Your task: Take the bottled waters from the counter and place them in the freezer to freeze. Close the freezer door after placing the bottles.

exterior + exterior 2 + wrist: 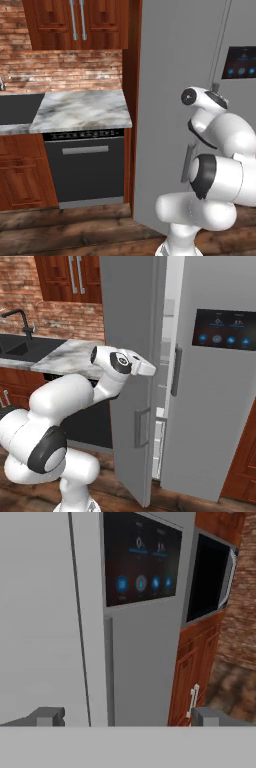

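At left, the marble counter (82, 109) is seen bare beside the sink (17, 107), w/ the freezer door (132, 356) left ajar at centre, freezer (165, 381) shelves glimpsed thru the gap, and the fingers (50, 716) held spread apart, nothing grasped, facing the dispenser panel (142, 559).

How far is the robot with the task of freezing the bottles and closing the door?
Done so far, it seems: the marble counter carries no bottles, though none can be seen inside the freezer either. In hand: the freezer door stands ajar, a gap showing shelves, with the arm's hand beside it. The gripper has its fingers apart and empty. Left: pushing the door fully shut.
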You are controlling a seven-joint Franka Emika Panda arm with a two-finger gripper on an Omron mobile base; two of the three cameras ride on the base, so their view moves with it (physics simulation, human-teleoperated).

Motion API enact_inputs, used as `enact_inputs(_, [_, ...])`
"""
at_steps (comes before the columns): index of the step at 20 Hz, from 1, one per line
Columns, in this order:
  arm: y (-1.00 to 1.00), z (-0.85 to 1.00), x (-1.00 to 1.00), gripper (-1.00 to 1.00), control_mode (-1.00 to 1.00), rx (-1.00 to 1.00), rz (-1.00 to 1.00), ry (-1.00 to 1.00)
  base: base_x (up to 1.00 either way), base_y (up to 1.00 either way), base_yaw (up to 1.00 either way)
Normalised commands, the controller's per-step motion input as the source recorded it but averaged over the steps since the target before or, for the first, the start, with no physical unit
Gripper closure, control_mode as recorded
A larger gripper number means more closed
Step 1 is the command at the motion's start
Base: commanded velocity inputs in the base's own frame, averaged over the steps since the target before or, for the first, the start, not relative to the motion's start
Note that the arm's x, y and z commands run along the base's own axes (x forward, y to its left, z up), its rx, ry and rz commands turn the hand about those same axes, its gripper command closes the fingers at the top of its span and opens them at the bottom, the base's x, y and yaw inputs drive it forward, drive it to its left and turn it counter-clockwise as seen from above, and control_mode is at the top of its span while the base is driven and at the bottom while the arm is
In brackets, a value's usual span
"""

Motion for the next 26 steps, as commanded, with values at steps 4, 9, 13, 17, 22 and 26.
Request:
enact_inputs(4, [-0.37, -0.19, 0.20, -1.00, -1.00, 0.00, 0.05, 0.00, 0.00, 0.00, 0.00])
enact_inputs(9, [-0.31, -0.08, 0.44, -1.00, -1.00, 0.00, 0.01, 0.00, 0.00, 0.00, 0.00])
enact_inputs(13, [-0.25, -0.01, 0.52, -1.00, -1.00, 0.00, 0.00, 0.00, 0.00, 0.00, 0.00])
enact_inputs(17, [-0.14, -0.10, 0.47, -1.00, -1.00, 0.00, 0.00, 0.00, 0.00, 0.00, 0.00])
enact_inputs(22, [-0.05, -0.13, 0.26, -1.00, -1.00, 0.00, 0.03, 0.00, 0.00, 0.00, 0.00])
enact_inputs(26, [-0.15, -0.21, 0.15, -1.00, -1.00, 0.00, 0.02, 0.00, 0.00, 0.00, 0.00])
